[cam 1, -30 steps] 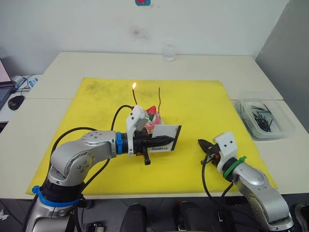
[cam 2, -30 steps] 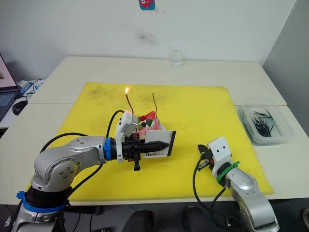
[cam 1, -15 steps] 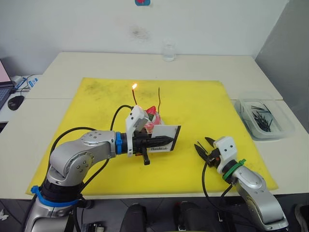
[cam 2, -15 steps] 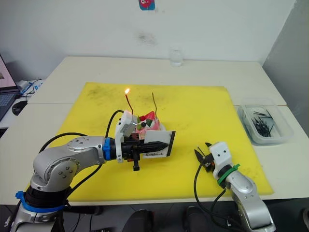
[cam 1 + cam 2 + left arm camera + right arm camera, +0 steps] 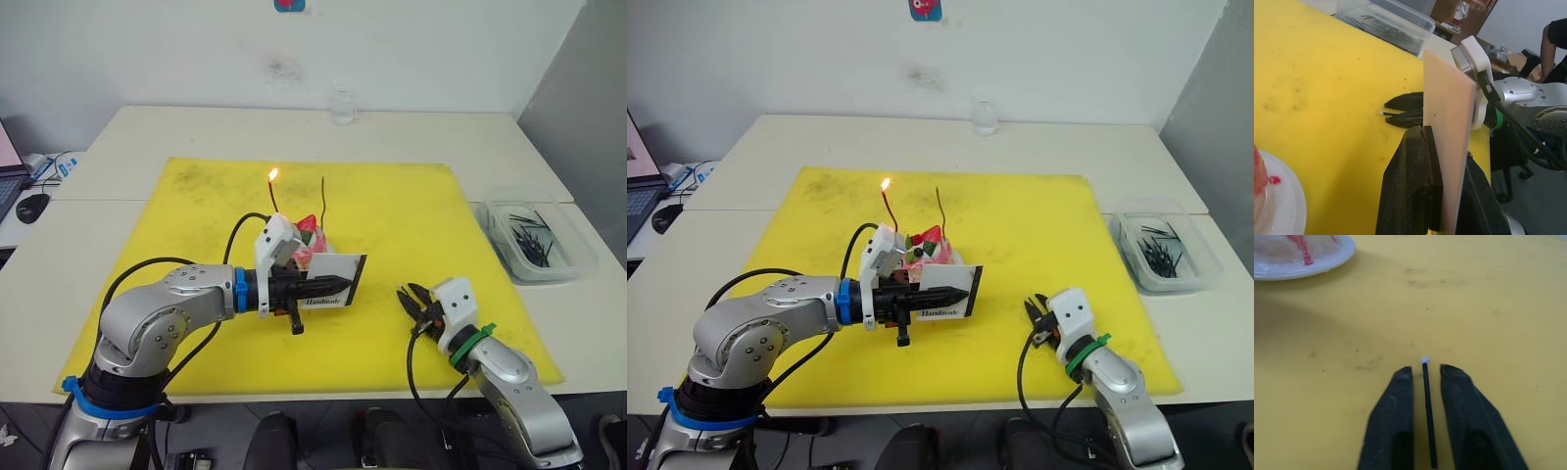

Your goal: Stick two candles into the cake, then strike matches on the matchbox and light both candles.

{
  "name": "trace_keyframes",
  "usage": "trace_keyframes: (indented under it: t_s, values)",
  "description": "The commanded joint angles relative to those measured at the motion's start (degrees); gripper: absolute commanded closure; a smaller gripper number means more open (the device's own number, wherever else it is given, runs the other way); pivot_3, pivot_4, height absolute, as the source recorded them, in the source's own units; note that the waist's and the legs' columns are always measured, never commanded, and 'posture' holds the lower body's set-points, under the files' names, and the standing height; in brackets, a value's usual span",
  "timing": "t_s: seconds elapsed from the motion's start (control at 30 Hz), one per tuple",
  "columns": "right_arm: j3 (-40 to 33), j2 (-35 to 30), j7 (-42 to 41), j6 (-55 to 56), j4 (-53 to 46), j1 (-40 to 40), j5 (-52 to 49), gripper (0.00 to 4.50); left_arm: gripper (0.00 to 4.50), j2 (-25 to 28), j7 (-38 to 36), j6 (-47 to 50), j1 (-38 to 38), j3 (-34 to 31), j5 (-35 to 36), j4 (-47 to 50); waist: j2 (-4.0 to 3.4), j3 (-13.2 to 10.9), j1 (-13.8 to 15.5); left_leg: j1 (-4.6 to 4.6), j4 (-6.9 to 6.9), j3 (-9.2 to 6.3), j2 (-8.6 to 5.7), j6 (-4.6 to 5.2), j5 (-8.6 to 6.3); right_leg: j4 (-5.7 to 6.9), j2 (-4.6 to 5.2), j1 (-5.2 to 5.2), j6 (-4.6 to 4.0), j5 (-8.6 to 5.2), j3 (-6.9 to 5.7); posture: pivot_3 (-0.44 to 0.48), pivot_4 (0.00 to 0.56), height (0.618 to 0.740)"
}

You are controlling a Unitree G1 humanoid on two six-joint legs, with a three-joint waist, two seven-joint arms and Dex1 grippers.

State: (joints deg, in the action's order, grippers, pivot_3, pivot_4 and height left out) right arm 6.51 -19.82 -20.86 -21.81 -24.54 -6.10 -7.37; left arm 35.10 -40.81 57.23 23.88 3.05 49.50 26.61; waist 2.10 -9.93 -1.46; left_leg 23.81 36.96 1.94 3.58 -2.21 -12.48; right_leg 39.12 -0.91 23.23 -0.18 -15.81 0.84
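Plain white wall [image 5: 176, 49] ahead of me, w/ a faint dark smudge [image 5: 284, 67] and a small red-blue sticker [image 5: 290, 5] at the top edge. Cream tables [image 5: 196, 127] pushed together, seams visible, yellow mat [image 5: 392, 206] spread across the middle. Clear glass [image 5: 342, 104] near the far edge by the wall. Clear plastic tub [image 5: 534, 235] of dark sticks off the mat on my right. On my left: laptop corner [image 5: 8, 171], black mouse [image 5: 32, 206], some cables. Grey partition [image 5: 578, 88] at right. Light even, soft. Left wrist view: a person in black [image 5: 1556, 49] seated beyond, boxes and clutter nearby.

Matt yellow mat [image 5: 392, 211], scuffed with dark smudges; glossy white plate [image 5: 1298, 259]; clear plastic tub [image 5: 537, 235].
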Motion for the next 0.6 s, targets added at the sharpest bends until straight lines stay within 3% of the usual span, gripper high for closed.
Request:
trace_keyframes:
  t_s: [0.03,0.37,0.6]
  values:
    - [0.6,0.16,0.52,-1.45,-0.84,-0.88,0.76,4.47,4.5,0.26,-0.57,-0.24,0.44,-0.67,0.7,1.39,0.0,0.0,0.0,0.0,0.0,0.0,0.0,0.0,0.0,0.0,0.0,0.0,0.0,0.0,0.0,0.0,0.15,0.729]
    - [-1.21,-0.39,-0.43,-4.51,-8.67,1.54,-1.66,4.47,4.5,-1.64,0.98,0.97,1.17,-1.74,2.26,-0.27,0.0,0.0,0.01,0.0,0.0,0.0,0.0,0.0,0.0,0.0,0.0,0.0,0.0,0.0,0.0,0.0,0.15,0.729]
    - [-3.94,-13.25,-10.1,-13.53,-25.06,9.2,-8.07,4.47,4.5,-6.27,4.4,4.99,5.88,-2.85,5.69,-5.24,0.0,0.0,0.03,0.01,0.04,-0.04,-0.06,0.0,0.0,0.0,-0.01,-0.03,0.03,0.02,-0.04,0.0,0.15,0.729]
